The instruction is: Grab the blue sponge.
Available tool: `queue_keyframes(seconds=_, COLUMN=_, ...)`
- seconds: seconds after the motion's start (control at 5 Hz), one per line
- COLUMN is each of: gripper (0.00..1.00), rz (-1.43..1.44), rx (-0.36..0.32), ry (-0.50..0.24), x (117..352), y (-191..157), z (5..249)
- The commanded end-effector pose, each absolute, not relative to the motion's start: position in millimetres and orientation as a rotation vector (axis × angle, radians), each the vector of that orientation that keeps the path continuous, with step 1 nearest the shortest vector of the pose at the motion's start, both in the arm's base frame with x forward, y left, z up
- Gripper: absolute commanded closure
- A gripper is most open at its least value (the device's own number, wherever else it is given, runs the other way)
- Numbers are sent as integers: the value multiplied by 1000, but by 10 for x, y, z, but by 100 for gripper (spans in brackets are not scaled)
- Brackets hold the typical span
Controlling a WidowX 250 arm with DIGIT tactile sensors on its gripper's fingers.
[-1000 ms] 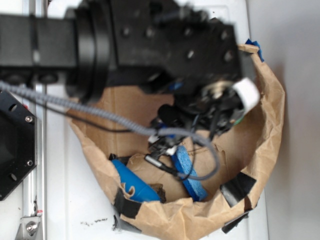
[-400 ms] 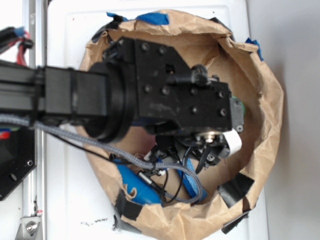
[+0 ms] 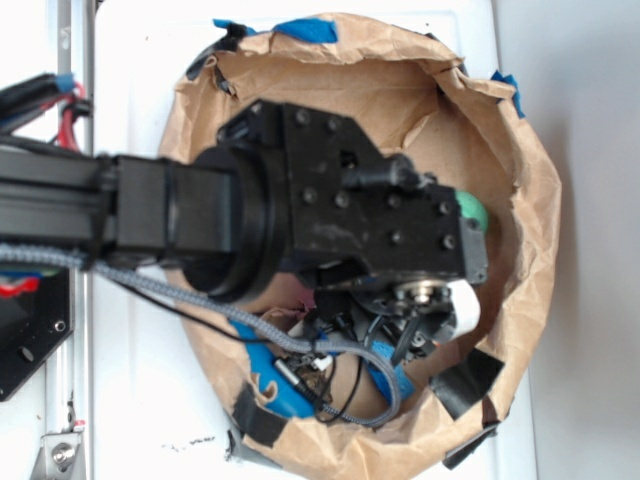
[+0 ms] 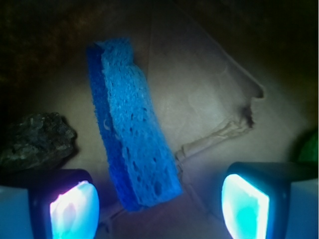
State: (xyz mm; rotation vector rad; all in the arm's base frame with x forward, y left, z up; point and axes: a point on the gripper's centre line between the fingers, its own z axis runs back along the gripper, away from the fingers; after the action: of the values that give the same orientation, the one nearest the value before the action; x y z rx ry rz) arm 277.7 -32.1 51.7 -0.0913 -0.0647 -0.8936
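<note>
You are hovering with the jaws spread wide and empty — the blue sponge point(image 4: 132, 124) is lying between them, nearer the left pad point(image 4: 74, 209). Centre over it, then descend squarely — it is sitting skewed.

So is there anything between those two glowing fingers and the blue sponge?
No. In the wrist view the blue sponge lies on bare brown paper, its near end already between the open gripper fingers.

The porous blue sponge point(image 4: 133, 124) lies flat and slantwise on brown paper, untouched.
</note>
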Motion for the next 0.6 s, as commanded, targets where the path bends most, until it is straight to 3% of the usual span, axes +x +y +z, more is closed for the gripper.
queue_keyframes(seconds=0.0, gripper=0, rz=-991, rx=-44, ry=-113, x=2905, y=-618, z=405)
queue_keyframes(seconds=0.2, gripper=100, rz=-984, rx=-52, ry=-122, x=2917, y=-648, z=383)
queue_keyframes(seconds=0.4, gripper=100, rz=-970, rx=-76, ry=-134, x=2917, y=-618, z=459)
